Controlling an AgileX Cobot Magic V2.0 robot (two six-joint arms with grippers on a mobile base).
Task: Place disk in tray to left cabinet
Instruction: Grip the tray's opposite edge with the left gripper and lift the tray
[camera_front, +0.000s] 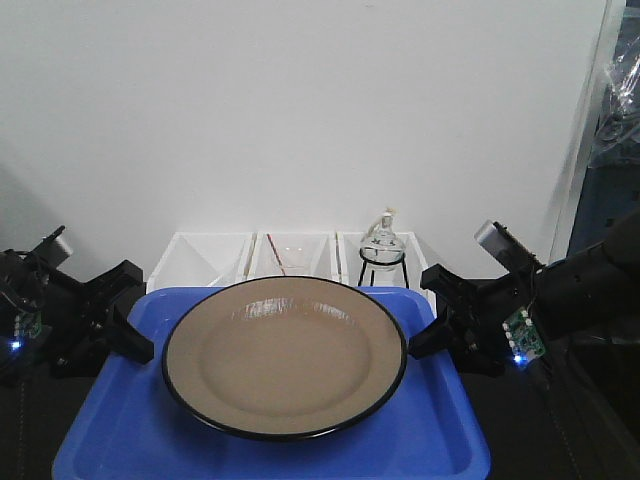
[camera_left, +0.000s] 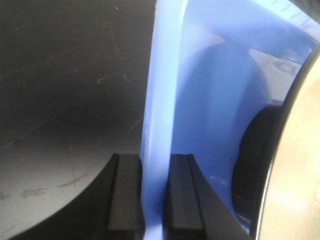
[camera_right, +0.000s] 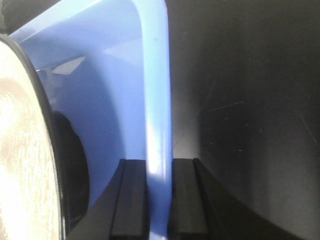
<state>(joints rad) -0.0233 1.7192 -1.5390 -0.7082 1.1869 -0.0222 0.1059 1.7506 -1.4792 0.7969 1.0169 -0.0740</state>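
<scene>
The tan disk (camera_front: 285, 355) with its thin black rim lies flat in the middle of the blue tray (camera_front: 110, 440). My left gripper (camera_front: 135, 338) is shut on the tray's left rim, and my right gripper (camera_front: 425, 335) is shut on its right rim. In the left wrist view the black fingers (camera_left: 126, 195) of the gripper (camera_left: 155, 161) pinch the upright blue rim (camera_left: 160, 100), with the disk (camera_left: 300, 175) at the right edge. In the right wrist view the gripper (camera_right: 158, 164) clamps the rim (camera_right: 157, 90), with the disk (camera_right: 22, 165) at the left. The left cabinet is out of view.
Behind the tray stand three white plastic bins (camera_front: 290, 255) in a row against the white wall. A small glass flask on a black wire stand (camera_front: 381, 250) sits at the tray's far right corner. A dark surface (camera_left: 65, 90) lies under the tray.
</scene>
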